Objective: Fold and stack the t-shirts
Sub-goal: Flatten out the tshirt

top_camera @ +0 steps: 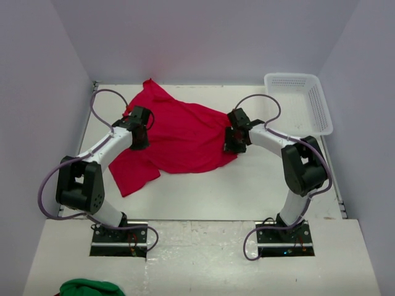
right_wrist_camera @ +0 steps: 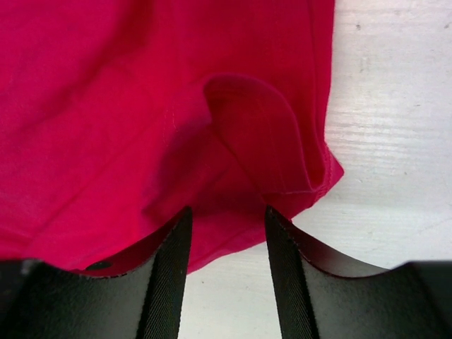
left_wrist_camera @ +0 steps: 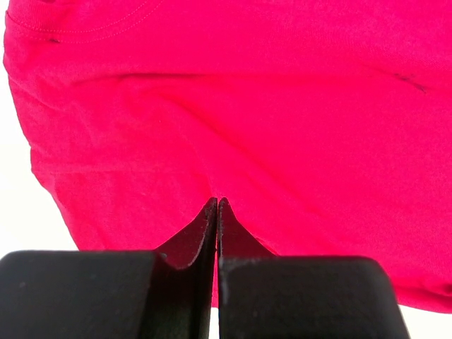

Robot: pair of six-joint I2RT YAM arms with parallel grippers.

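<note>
Near edge: a green cloth (top_camera: 91,287) lies to the left of your arm bases.
Left gripper (left_wrist_camera: 216,206): your jaws are pressed together, tips at the t-shirt (top_camera: 185,135); you cannot tell whether they pinch it.
Right gripper (right_wrist_camera: 226,220): your jaws stand apart at its right hem.
T-shirt: rumpled mid-table, between your grippers.
Basket (top_camera: 322,106): far right corner.

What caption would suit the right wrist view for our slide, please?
Right gripper open at a folded-over edge of the red t-shirt.

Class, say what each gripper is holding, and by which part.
Left gripper shut at the t-shirt; you cannot tell whether it pinches it. Right gripper open astride a hem fold, holding nothing.
</note>
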